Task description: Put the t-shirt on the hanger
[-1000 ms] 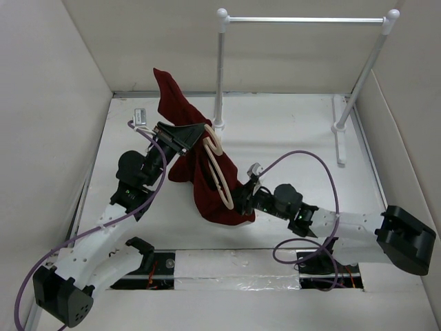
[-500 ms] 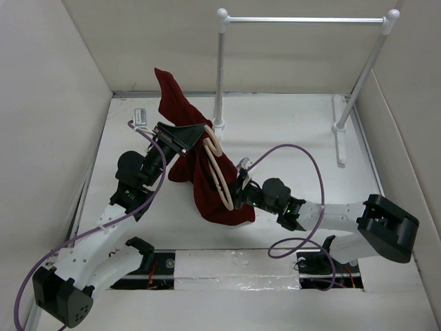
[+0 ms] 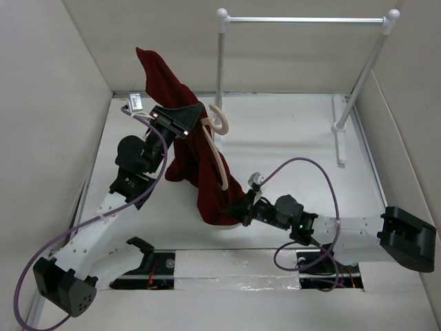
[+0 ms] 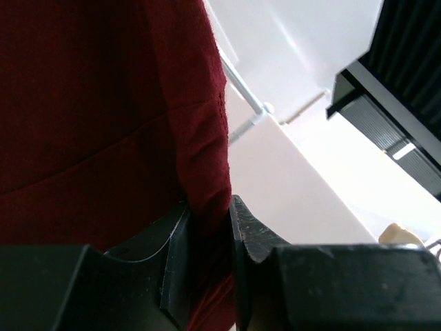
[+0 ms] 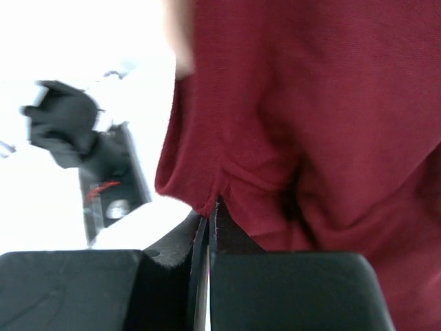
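Garment position: the t-shirt (image 3: 195, 162) is held up off the white surface (image 3: 296, 145) in a long bunched drape. Its top end stands up in front of the back wall (image 3: 289, 55) and its low end is down by the right arm.

The left hand (image 3: 186, 118) grips the upper part. In the left wrist view, the left hand (image 4: 210, 207) has its jaws set narrow with a fold of the cloth pinched between them.

The right hand (image 3: 241, 210) grips the bottom edge. In the right wrist view, the right hand (image 5: 209, 217) has its jaws almost closed on the hem.

The hanger (image 3: 220, 162) lies against the front of the cloth, hook uppermost and just beside the left hand. Whether that hand also touches it cannot be told.

The rail stand (image 3: 220, 62) is behind, its near post just beside the hook.
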You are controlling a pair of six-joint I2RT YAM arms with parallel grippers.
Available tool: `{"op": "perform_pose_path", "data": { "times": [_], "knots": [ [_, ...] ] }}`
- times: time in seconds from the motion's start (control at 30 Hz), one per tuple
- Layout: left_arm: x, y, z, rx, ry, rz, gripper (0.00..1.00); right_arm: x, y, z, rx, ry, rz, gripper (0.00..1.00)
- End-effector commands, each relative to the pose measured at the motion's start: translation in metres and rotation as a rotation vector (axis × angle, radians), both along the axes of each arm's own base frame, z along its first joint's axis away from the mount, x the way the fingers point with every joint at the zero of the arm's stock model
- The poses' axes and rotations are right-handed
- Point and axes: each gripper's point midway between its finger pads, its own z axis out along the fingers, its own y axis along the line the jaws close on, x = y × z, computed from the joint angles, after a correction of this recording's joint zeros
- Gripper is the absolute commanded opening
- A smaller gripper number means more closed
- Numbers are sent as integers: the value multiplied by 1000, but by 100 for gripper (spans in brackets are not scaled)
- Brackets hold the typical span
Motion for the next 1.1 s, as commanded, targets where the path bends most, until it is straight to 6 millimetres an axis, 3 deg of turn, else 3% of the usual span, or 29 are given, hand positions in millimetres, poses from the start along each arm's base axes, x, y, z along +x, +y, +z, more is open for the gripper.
{"op": "perform_pose_path", "data": {
  "times": [0.0, 0.1, 0.2, 0.27, 0.3, 0.37, 0.4, 0.47, 0.5, 0.53, 0.67, 0.73, 0.83, 0.87, 0.9, 0.97, 1.0, 1.07],
  "knots": [
    [-8, 31, 75, -84, -216, 140, 0, -25, -5, -18, -71, 64, 10, 0],
    [-3, 32, 70, -52, -215, 170, 0, -26, -18, -10, -71, 76, -52, 0],
    [2, 29, 54, -5, -195, 174, 0, -27, -32, 11, -37, 62, -83, 0],
    [4, 23, 38, 5, -170, 146, 0, -22, -43, 14, -76, 62, -127, 0],
    [4, 20, 34, 3, -166, 131, 0, -20, -46, 41, -24, 38, -141, 0],
    [5, 12, 10, 8, -117, 83, 0, -16, -52, 54, -36, 20, -172, 0],
    [3, 11, 8, -9, -122, 70, 0, -15, -51, 80, -3, -7, -172, 0],
    [4, 3, -18, -12, -77, 24, 0, -18, -47, 99, -21, -27, -142, 0],
    [4, 0, -23, -28, -62, 3, 0, -19, -43, 110, -28, -47, -121, 0],
    [5, -2, -33, -24, -44, -9, 0, -19, -35, 137, -7, -62, -105, 0],
    [1, -9, -57, -51, 5, -66, 0, -29, -12, 176, 10, -111, -35, 0],
    [-2, -11, -64, -61, 23, -90, 0, -25, -3, 175, -10, -111, -43, 0],
    [-11, -10, -72, -61, 38, -111, 0, -18, 18, 139, -97, -58, -48, 0],
    [-13, -10, -73, -65, 46, -115, 0, -21, 28, 113, -149, -28, -20, 0],
    [-14, -6, -75, -64, 54, -110, 0, -24, 32, 101, -158, 8, -7, 0],
    [-18, -10, -87, -52, 86, -140, 0, -31, 40, 80, -165, 48, 34, 0],
    [-22, -11, -90, -55, 88, -156, 0, -32, 41, 58, -206, 80, 38, 0],
    [-26, -15, -110, -49, 128, -193, 0, -37, 38, 45, -241, 97, 31, 1]
  ]
}}
